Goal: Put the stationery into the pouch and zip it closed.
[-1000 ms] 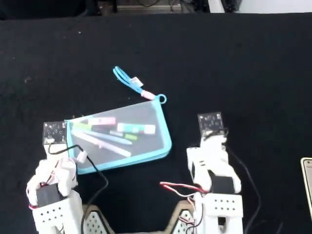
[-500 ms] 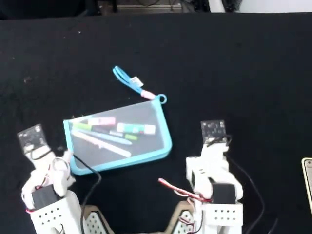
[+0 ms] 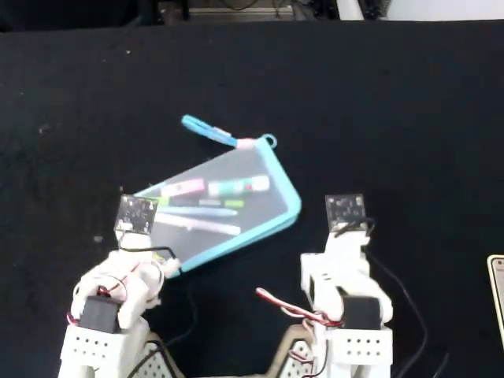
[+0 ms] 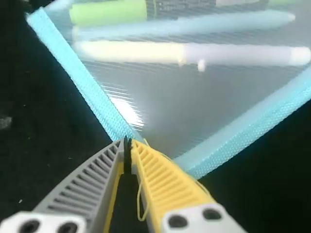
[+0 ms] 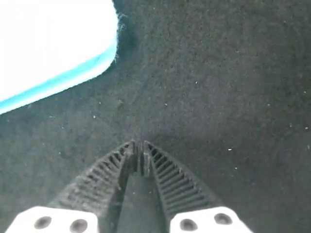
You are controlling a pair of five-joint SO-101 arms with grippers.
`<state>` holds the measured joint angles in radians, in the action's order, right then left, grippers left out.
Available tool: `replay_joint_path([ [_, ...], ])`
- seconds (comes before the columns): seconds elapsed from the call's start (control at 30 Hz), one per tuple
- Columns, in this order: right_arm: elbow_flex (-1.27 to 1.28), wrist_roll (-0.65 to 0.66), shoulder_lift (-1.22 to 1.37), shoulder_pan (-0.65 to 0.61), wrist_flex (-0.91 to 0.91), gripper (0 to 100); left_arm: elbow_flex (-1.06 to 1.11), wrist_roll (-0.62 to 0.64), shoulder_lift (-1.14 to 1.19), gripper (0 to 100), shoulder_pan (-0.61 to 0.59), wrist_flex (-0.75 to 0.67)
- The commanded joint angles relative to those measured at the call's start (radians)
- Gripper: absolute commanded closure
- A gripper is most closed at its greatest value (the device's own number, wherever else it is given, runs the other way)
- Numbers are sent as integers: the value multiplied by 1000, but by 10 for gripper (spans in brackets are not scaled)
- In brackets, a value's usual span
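The clear pouch with a light-blue border lies slanted near the middle of the black table, and several pens and markers lie inside it. In the left wrist view the pens show through the clear side. My left gripper is shut, its tips against the pouch's near-left corner; I cannot tell whether they pinch the fabric. My right gripper is shut and holds nothing, low over bare cloth, with the pouch's right corner a short way ahead of it.
A blue wrist strap trails from the ring at the pouch's far end. A pale flat object pokes in at the table's right edge. The right arm sits folded near the front edge. Black cloth stretches beyond the pouch.
The left arm swung out to the left, then came back right to the pouch's corner. The pouch turned counterclockwise and shifted right and away. The right arm drew back slightly, then held still.
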<state>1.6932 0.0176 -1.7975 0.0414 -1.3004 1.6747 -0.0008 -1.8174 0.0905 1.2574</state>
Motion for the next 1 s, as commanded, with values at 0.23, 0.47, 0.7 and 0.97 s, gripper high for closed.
replay_joint_path([
  [0.23, -8, -8, -96, -2, -5, 986, 24, 8, -6, 963, -348, -12],
  [0.47, -8, -8, -96, -2, -5, 986, 24, 8, -5, 967, -412, 18],
  [0.7, -8, -8, -96, -5, -5, 986, 24, 2, -3, 967, -409, 15],
  [0.97, -8, -8, -96, -5, -5, 986, 24, 6, -3, 967, -354, 15],
])
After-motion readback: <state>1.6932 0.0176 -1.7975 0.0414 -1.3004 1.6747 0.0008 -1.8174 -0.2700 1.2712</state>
